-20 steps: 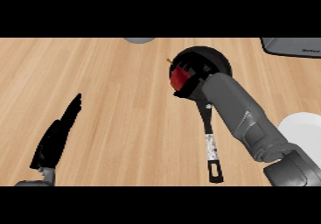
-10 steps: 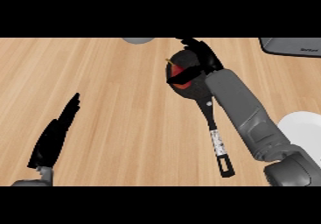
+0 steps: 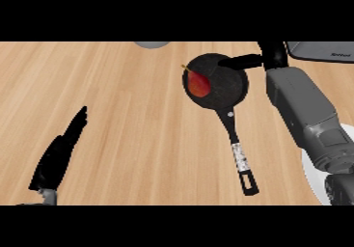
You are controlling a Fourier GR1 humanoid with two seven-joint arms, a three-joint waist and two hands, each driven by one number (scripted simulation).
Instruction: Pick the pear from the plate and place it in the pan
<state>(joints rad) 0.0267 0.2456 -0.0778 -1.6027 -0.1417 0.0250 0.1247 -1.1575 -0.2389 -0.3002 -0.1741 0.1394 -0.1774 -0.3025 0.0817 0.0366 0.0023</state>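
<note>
At the near edge of the light wooden counter (image 3: pixel 122 120), the black left hand (image 3: pixel 60 154) is seen at the lower left, its fingers straight and together, holding nothing and at rest. At the lower right edge, part of a white round plate (image 3: pixel 315 179) shows beneath the grey right forearm (image 3: pixel 307 116); nothing is seen lying on the part that shows. Farther out, the long black handle of the black round frying pan (image 3: pixel 221 87) points toward the near edge, and the red pear (image 3: pixel 199 85) with its thin stem is seen lying inside the pan, against its left side. Beyond the pan's upper right rim, the black right hand (image 3: pixel 259 59) is held with its fingers extended and apart from the pear, nothing being gripped. The placing step is judged done, the fruit being released in the pan; what is called for next is judged to be a clean withdrawal of the right hand, without the pan's rim being nudged. At the far edge, a grey round object (image 3: pixel 152 44) and a grey tray-like corner (image 3: pixel 329 50) are partly visible.
</note>
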